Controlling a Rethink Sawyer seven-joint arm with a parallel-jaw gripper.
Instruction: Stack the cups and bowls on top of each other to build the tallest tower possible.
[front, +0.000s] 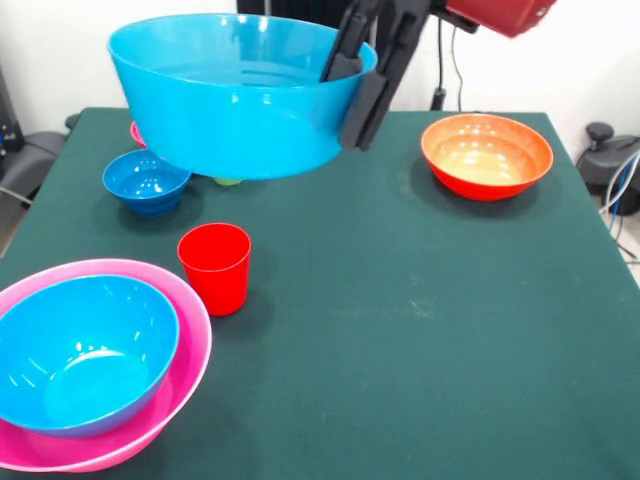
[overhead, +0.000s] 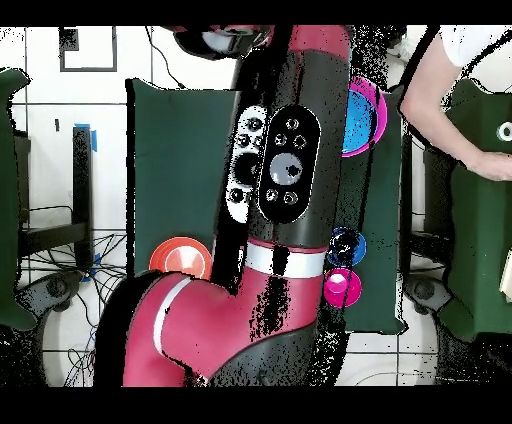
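Right now the large light blue bowl (front: 240, 95) hangs in the air above the near middle part of the tabletop (front: 400, 300), upright and roughly level. The gripper (front: 358, 88) holds it by the rim on its right side in the front view: the dark fingers (front: 345, 55) are closed across the bowl's wall, one inside and one outside, with no gap visible.

The tower (front: 90, 365) stands at the near left corner (a hot-pink bowl (front: 185, 340) with a blue bowl (front: 80, 350) nested in it). From the held bowl it lies lower and mainly to the left, so the coming move, as I judge it, is a carry that way and then a descent. Since the grip is at one edge, it is the bowl's centre, not the fingers, that must line up over the tower.

A red cup (front: 215, 267) stands just beside the tower, near that path. A small blue bowl (front: 146, 182) shows below the held bowl's left edge, and an orange bowl (front: 487, 155) is well apart at far right.

Slivers of something pink and something green show beneath the held bowl, too hidden to identify. In the overhead view the arm (overhead: 285, 200) covers most of the table.
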